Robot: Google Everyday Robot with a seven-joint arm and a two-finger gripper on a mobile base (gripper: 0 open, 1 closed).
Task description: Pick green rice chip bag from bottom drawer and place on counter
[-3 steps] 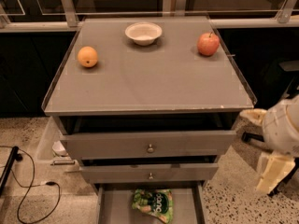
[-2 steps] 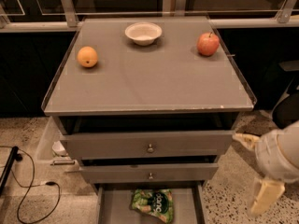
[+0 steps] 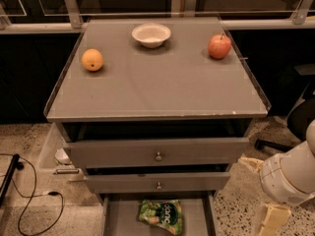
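Grey bottom drawer [image 3: 120,219] holds green rice chip bag [image 3: 161,217]; hand [image 3: 262,192] to its right

An orange [image 3: 92,59] sits far left, a white bowl [image 3: 151,35] far middle and a red apple [image 3: 219,46] far right, all well apart. Below them are two knobbed drawers [image 3: 157,154], one above the other. A black cable [image 3: 29,200] loops over the speckled floor [image 3: 29,146] near left. The gripper [image 3: 263,193] hangs low, near right.
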